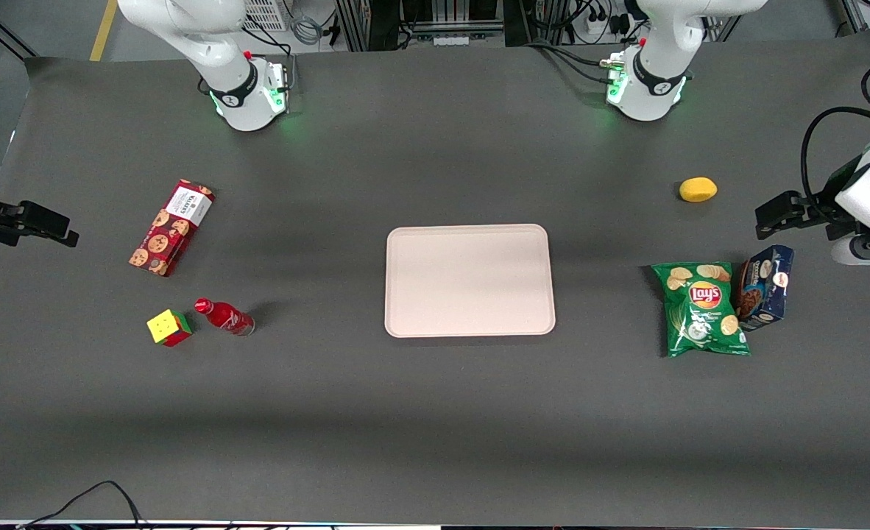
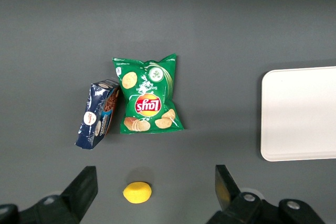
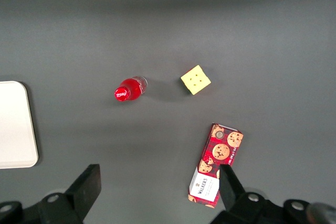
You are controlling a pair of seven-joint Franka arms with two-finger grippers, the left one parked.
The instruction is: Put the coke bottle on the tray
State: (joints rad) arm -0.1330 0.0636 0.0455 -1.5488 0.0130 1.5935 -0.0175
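Observation:
The coke bottle (image 1: 224, 316) is a small red bottle with a red cap. It seems to lie on its side on the grey table, right beside a coloured cube (image 1: 169, 327). It also shows in the right wrist view (image 3: 128, 88). The pale pinkish-beige tray (image 1: 469, 280) lies empty mid-table, well apart from the bottle, and its corner shows in the right wrist view (image 3: 16, 124). My right gripper (image 1: 37, 221) hovers open and empty at the working arm's end of the table, beside the red cookie box (image 1: 171, 227). In the right wrist view the gripper (image 3: 157, 192) holds nothing.
The cube (image 3: 195, 80) and the cookie box (image 3: 215, 165) lie near the bottle. Toward the parked arm's end lie a green chips bag (image 1: 702, 309), a blue snack box (image 1: 765, 287) and a yellow lemon (image 1: 698, 189).

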